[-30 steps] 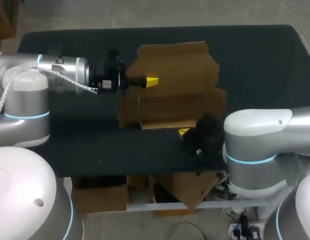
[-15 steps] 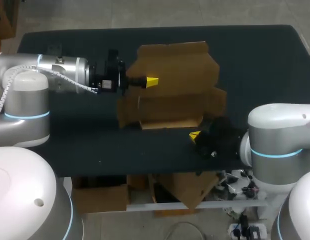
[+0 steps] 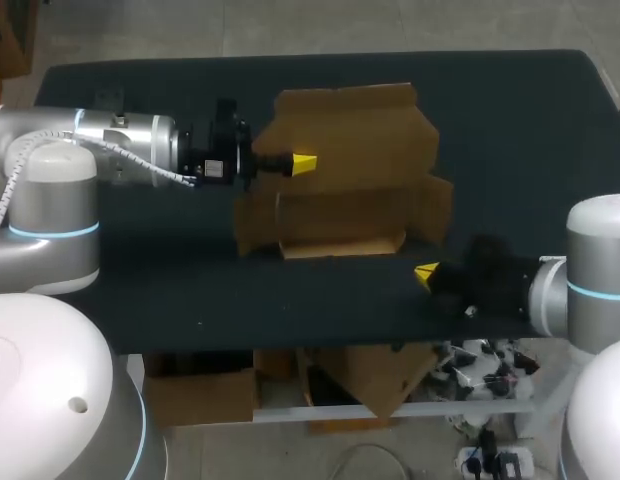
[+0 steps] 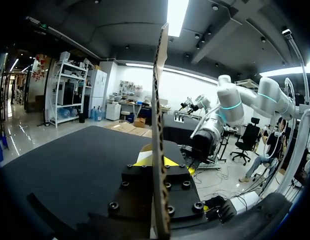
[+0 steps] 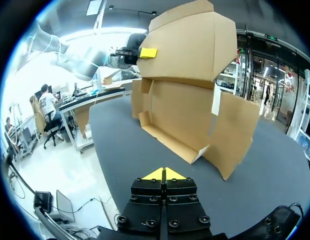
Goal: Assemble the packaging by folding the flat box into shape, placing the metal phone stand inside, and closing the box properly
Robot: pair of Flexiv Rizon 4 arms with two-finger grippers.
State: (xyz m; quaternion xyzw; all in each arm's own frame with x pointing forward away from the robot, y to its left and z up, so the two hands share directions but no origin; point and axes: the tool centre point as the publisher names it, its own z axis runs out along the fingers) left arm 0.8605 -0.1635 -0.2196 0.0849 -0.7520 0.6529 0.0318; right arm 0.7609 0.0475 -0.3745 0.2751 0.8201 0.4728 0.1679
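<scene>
Cardboard box [image 3: 340, 170] half-folded | left end effector [image 3: 302, 163] grasps its raised panel | right end effector [image 3: 426, 272], clenched empty, retreats toward bench [image 3: 510, 120] right edge; fold holds

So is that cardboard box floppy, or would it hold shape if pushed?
Probably light and stiff: the cardboard box is thin sheet, yet its tall panel stands straight, held only by the left gripper. A push would likely bend it at its creases.
</scene>
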